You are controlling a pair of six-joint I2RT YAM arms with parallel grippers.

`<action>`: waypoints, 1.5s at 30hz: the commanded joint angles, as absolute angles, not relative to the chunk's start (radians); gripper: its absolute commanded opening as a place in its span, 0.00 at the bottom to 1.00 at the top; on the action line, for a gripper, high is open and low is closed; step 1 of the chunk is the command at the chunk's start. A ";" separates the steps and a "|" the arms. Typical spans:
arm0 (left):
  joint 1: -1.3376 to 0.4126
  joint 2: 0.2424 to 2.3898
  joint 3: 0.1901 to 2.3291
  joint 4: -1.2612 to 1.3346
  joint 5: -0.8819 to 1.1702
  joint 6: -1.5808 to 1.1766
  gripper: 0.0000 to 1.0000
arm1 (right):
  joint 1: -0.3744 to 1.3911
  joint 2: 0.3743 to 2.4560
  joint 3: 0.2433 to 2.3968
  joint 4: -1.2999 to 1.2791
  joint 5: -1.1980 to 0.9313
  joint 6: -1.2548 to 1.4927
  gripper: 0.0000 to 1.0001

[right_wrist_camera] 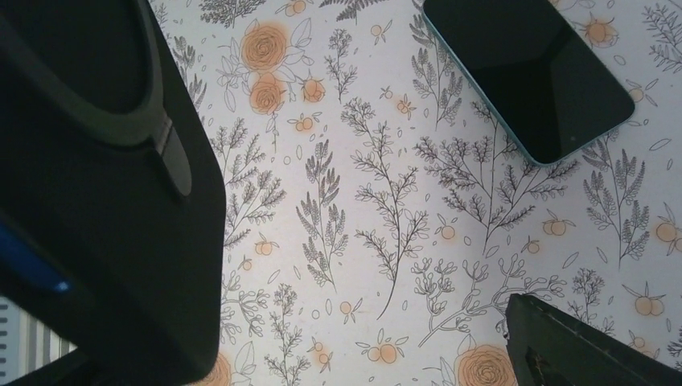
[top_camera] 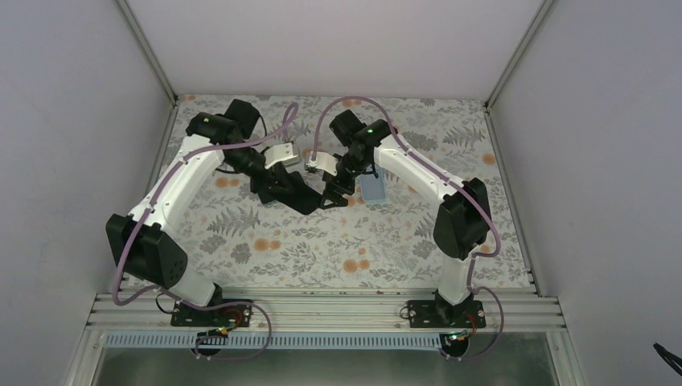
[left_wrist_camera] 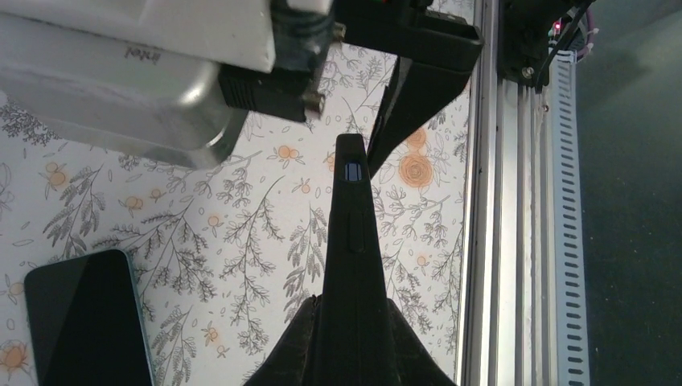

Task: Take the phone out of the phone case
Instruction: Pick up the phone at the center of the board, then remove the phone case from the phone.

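Both hands sit at the phone case: left hand pinches the black case itself, right hand gapes wide, probably ready to regrab.

The only lettering I can read is "intel", upside down, on the silver camera housing at ten o'clock.

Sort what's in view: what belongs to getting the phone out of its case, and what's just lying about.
Job:
phone case, black, in the left gripper
left gripper, shut
right gripper, open

Just there:
floral tablecloth
metal rail
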State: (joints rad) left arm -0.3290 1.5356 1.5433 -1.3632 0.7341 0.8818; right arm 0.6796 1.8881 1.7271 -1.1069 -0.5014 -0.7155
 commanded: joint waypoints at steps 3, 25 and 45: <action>-0.364 1.478 1.584 -1.359 0.756 0.875 0.02 | 0.621 1.913 1.760 -1.144 -0.577 -0.781 0.95; -0.552 1.434 1.586 -1.362 0.881 0.807 0.02 | 0.528 2.041 1.927 -1.175 -0.553 -0.841 0.92; -0.652 1.400 1.597 -1.362 0.923 0.755 0.02 | 0.429 2.153 2.101 -1.190 -0.455 -0.855 0.91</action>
